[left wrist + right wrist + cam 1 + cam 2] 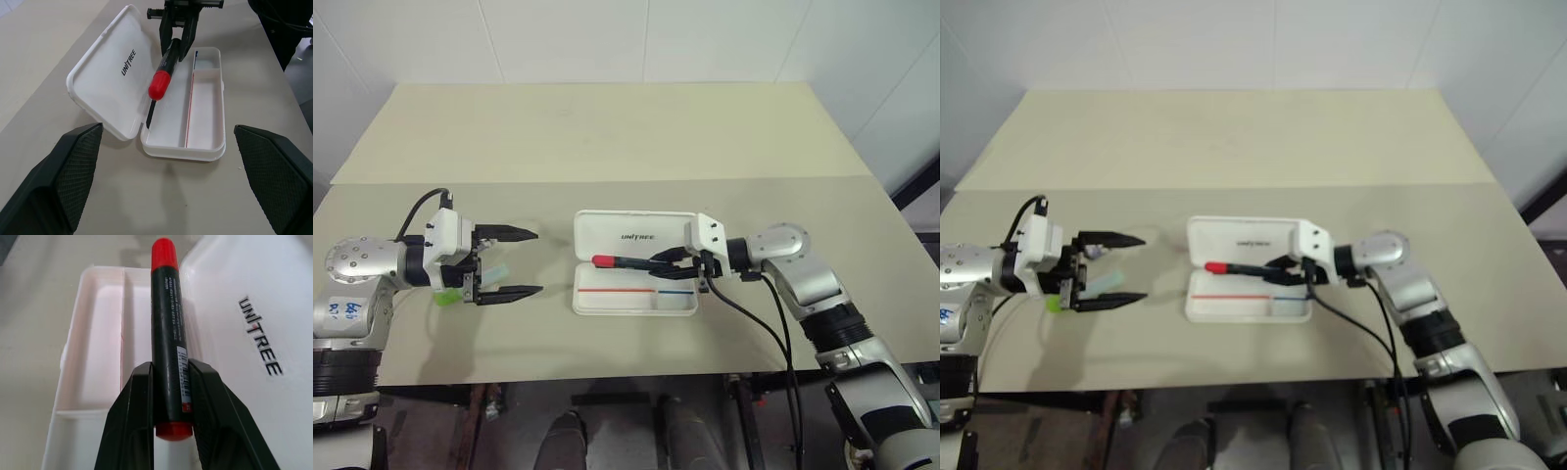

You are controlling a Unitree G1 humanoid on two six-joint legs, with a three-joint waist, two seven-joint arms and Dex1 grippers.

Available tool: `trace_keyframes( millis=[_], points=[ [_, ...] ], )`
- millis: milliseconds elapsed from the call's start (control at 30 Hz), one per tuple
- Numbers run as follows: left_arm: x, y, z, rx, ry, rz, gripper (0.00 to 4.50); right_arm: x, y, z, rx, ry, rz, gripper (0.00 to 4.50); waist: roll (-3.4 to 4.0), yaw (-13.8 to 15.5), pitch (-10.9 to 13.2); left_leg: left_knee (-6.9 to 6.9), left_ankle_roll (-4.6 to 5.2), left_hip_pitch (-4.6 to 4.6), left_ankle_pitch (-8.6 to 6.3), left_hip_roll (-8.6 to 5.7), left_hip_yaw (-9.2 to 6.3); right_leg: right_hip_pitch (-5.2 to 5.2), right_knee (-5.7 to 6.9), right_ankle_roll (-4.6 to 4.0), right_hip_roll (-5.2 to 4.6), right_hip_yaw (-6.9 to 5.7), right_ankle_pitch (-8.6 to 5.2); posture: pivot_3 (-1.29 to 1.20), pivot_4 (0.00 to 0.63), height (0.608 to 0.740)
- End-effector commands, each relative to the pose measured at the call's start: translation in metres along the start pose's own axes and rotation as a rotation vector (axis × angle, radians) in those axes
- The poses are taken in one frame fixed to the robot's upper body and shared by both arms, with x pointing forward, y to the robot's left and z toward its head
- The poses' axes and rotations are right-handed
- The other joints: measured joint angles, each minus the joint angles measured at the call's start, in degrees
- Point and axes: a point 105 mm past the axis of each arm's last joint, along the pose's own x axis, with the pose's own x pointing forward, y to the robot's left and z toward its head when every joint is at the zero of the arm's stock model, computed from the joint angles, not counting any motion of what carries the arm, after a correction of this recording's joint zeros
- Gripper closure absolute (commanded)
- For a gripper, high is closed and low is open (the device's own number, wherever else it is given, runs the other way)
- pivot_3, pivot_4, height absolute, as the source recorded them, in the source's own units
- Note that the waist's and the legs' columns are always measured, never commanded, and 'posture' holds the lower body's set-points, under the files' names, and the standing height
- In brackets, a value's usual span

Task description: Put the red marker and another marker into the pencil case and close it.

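Where the pencil case (117,83) opens — "UNITREE".

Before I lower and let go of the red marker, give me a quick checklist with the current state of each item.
1. Case open, lid laid flat: ok.
2. Red marker clamped in the right gripper: ok, fingers shut on the barrel near its tail end.
3. Marker over the tray: cannot tell; it hangs roughly along the hinge line between lid and tray.
4. Tray free of anything in the way: ok.
5. Left gripper clear of the case: ok, open and off to the side.
6. Green marker ready for the next pick: cannot tell, mostly hidden under the left gripper.
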Motion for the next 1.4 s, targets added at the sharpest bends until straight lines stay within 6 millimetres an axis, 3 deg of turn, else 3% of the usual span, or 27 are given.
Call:
trace_keyframes(
  millis=[33,367,633,1067,1200,1233,1333,1400],
  points=[
    [0.000,-0.001,0.005,0.029,-0.004,0.009,0.00,0.005,0.002,0.004,-0.046,-0.009,0.043,3.85,0.00,-0.01,0.00,-0.02,0.00,0.00,0.00,0.00,0.00,0.00,0.00,0.10,0.00,0.00,0.04,0.00,0.150,0.740],
    [0.002,-0.003,0.005,0.027,-0.008,0.014,0.00,0.014,-0.002,-0.003,-0.034,0.000,0.051,3.85,0.01,-0.10,0.00,-0.05,-0.01,0.01,0.00,0.00,0.00,-0.03,0.02,0.10,0.00,-0.01,0.04,0.00,0.150,0.740],
    [0.005,-0.003,0.007,0.027,-0.012,0.009,0.00,0.014,-0.005,0.005,-0.063,-0.026,0.029,1.02,0.00,-0.12,0.00,-0.07,0.00,0.02,0.00,0.00,-0.01,-0.03,0.01,0.11,0.00,-0.01,0.05,0.00,0.150,0.740],
    [0.007,-0.004,0.009,0.031,-0.017,-0.001,0.00,0.000,0.013,0.055,-0.011,-0.204,-0.009,1.02,0.01,0.08,0.00,-0.09,-0.01,0.00,0.00,0.00,-0.02,-0.04,0.01,0.09,0.00,-0.02,0.03,0.00,0.150,0.740],
    [0.006,-0.005,0.009,0.028,-0.020,0.003,0.00,-0.021,0.022,0.074,0.036,-0.275,-0.070,1.02,0.00,0.24,0.00,-0.11,-0.02,-0.01,-0.01,0.00,-0.04,-0.04,-0.01,0.05,0.00,-0.03,-0.01,0.00,0.150,0.740],
    [0.005,-0.006,0.008,0.025,-0.017,0.008,0.00,-0.034,0.025,0.075,0.063,-0.284,-0.106,1.02,0.01,0.28,0.00,-0.11,-0.02,-0.01,-0.01,0.00,-0.04,-0.04,-0.03,0.05,0.00,-0.03,-0.01,0.00,0.150,0.740],
    [0.001,-0.008,0.007,0.019,-0.009,0.023,0.00,-0.065,0.035,0.077,0.106,-0.267,-0.193,0.13,0.00,0.64,0.00,-0.13,-0.07,-0.04,-0.05,0.00,-0.05,-0.04,-0.06,0.03,-0.01,-0.03,-0.06,0.00,0.150,0.740],
    [-0.003,-0.009,0.006,0.014,0.001,0.046,0.00,-0.082,0.037,0.078,0.120,-0.241,-0.258,0.03,0.00,0.67,0.00,-0.13,-0.09,-0.05,-0.07,0.00,-0.05,-0.04,-0.11,-0.10,-0.01,-0.03,-0.14,0.00,0.150,0.740]
  ],
)
